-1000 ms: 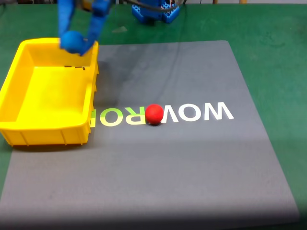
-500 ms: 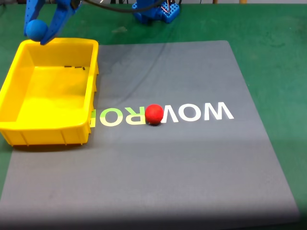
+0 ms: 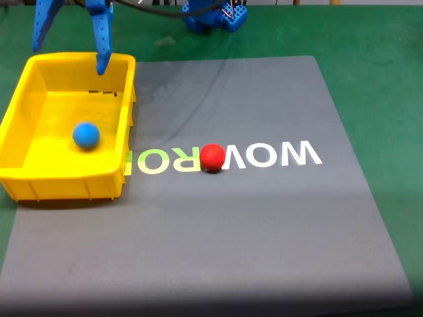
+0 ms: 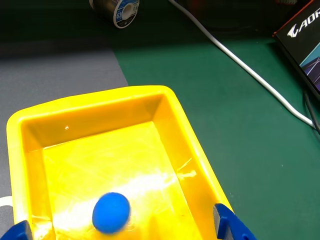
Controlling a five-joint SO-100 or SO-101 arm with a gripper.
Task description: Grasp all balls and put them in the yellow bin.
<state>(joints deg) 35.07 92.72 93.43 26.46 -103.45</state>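
The blue ball (image 3: 86,135) lies on the floor of the yellow bin (image 3: 20,177) at the left of the fixed view. My blue gripper (image 3: 69,59) hangs above the bin's far wall, open, nothing between its fingers. The red ball (image 3: 212,158) rests on the grey mat, on the white lettering, to the right of the bin. In the wrist view I look down into the yellow bin (image 4: 172,112); the blue ball (image 4: 111,212) sits near the bottom edge, between my two blue fingertips (image 4: 231,227) at the lower corners.
A grey mat (image 3: 264,224) covers green table cloth. The arm's blue base (image 3: 215,16) stands at the top. In the wrist view a white cable (image 4: 240,65), a solder spool (image 4: 117,9) and a dark box (image 4: 305,40) lie beyond the bin.
The gripper carried the blue ball leftward over the bin, then opened. The ball dropped onto the bin's floor. The red ball stayed put.
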